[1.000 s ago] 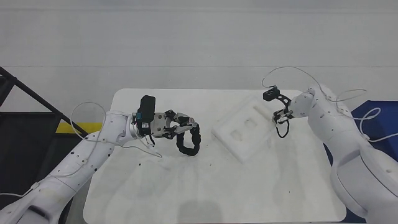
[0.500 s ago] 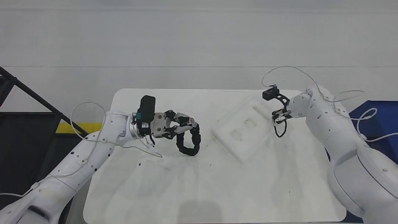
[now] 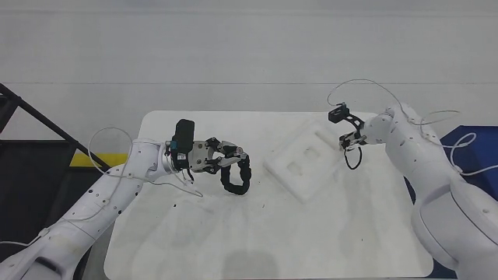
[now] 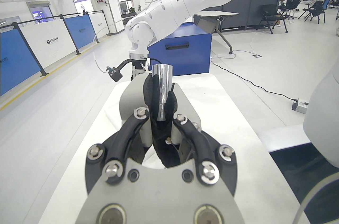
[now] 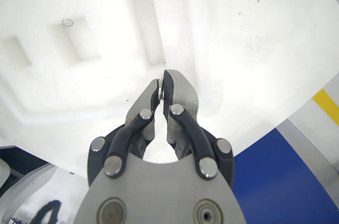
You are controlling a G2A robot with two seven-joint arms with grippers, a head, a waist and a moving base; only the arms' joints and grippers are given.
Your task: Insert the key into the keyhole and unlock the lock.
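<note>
Status entry: lock point(image 4: 162, 76) clamped in left gripper point(image 4: 158, 103), key point(image 5: 159, 94) pinched in right gripper point(image 5: 161, 82) above foam tray point(image 5: 66, 82), the two well apart; insertion and unlocking judged outstanding.

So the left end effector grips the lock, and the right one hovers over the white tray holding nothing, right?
Not quite: the right end effector is shut on a small metal key, as the right wrist view shows. The left end effector does grip the lock.
</note>
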